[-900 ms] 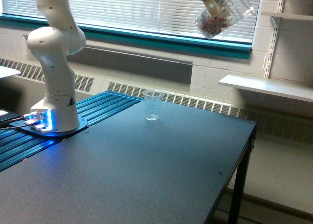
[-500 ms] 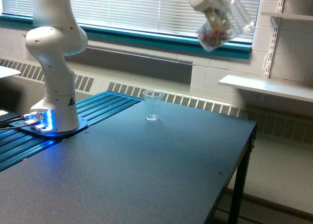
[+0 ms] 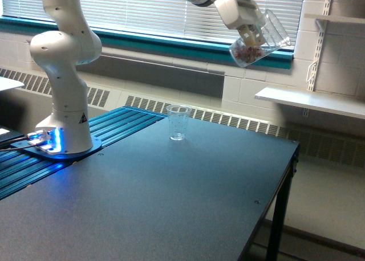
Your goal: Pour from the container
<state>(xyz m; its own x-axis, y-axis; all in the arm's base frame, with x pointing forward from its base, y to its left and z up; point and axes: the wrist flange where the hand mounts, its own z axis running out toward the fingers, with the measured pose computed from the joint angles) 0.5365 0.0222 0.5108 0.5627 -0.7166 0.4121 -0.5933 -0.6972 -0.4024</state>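
Tilted cup held high above the surface's far edge

The gripper [image 3: 249, 28] is clamped on the container [image 3: 259, 40], one small clear cup held in the air well above the far edge of the dark surface [image 3: 171, 198], in front of the window blinds. Its long axis slants, mouth up toward the exterior view's right, base down-left, where brownish-red bits sit. One shorter clear cup [image 3: 178, 122] stands upright near the surface's far edge.
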